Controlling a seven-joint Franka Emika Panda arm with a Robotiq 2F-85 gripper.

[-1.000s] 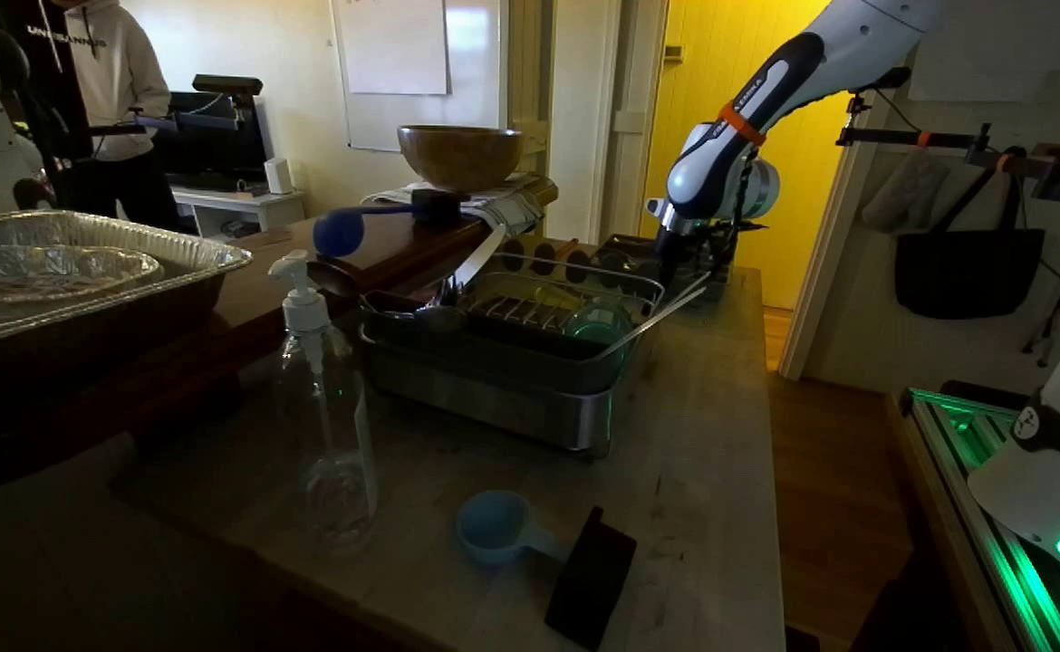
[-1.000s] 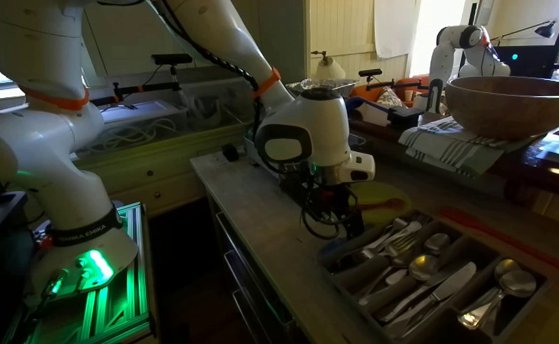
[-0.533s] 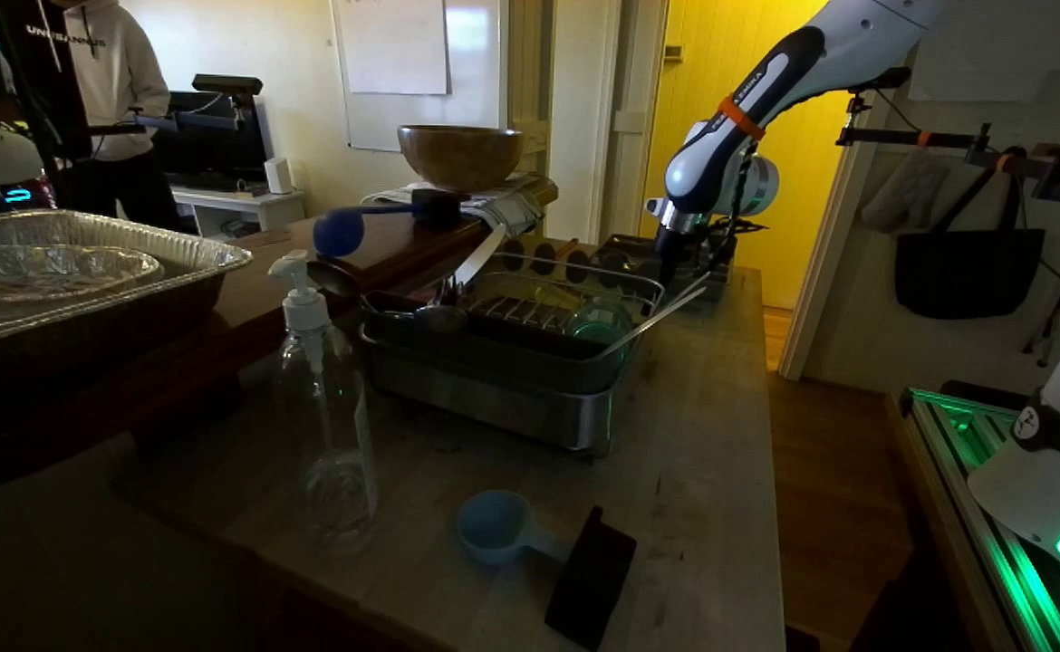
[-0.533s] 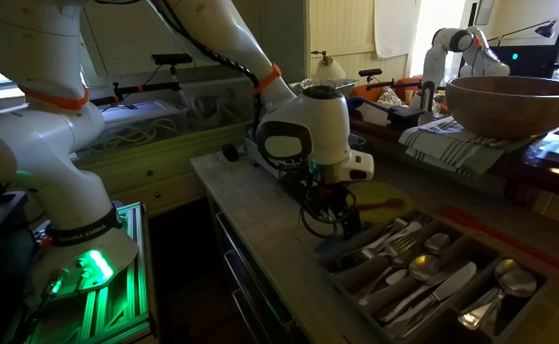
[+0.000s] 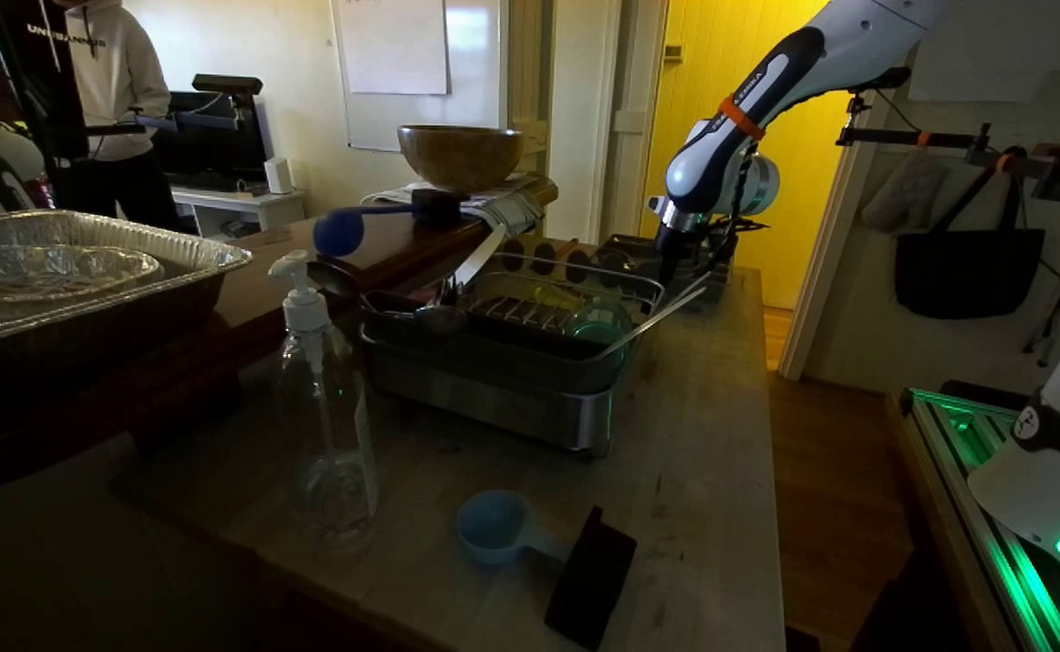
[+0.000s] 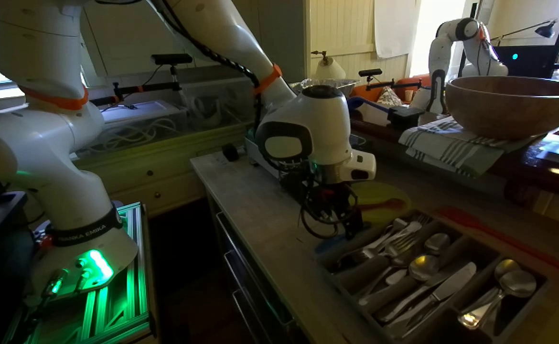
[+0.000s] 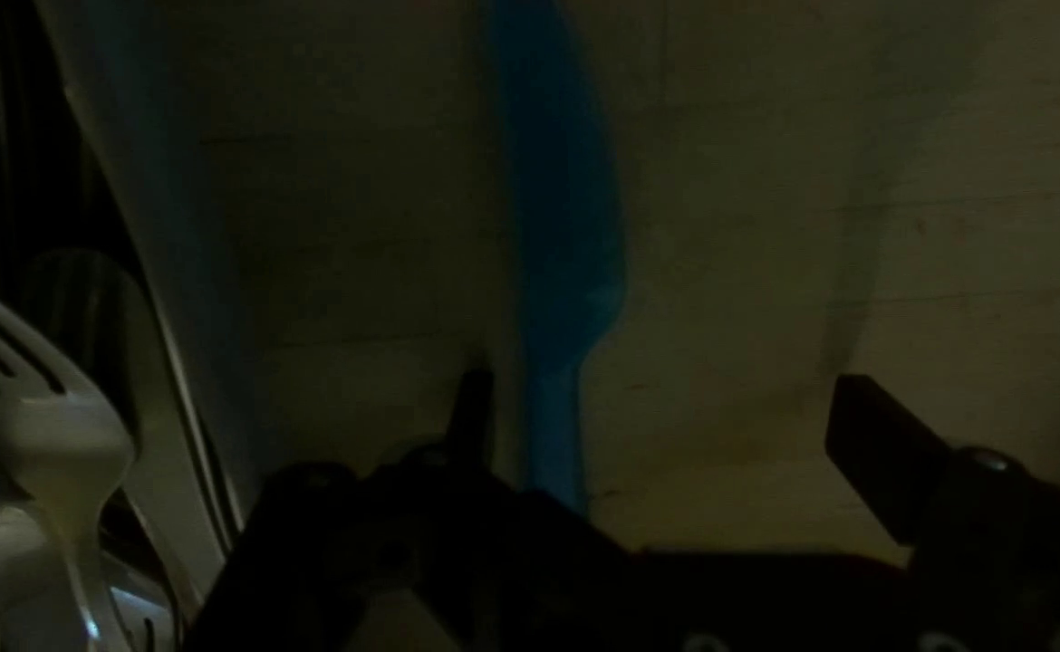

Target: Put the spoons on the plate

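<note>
My gripper is open in the wrist view. A flat blue utensil, shaped like a knife, lies on the counter. Its handle runs between the fingers, closer to the left one, and its lower end is hidden by the gripper. It shows partly in an exterior view, beside the cutlery tray under the gripper. A yellow-green plate lies just behind the gripper with a red spoon on it. Metal spoons lie in the tray.
The grey cutlery tray with forks and knives stands close beside the gripper. A long red utensil lies behind it. A dish rack stands further along the counter. A wooden bowl sits on a raised ledge.
My arm and gripper have barely shifted. The other robot arm in the background has changed its pose. The things on the counter have not moved.
</note>
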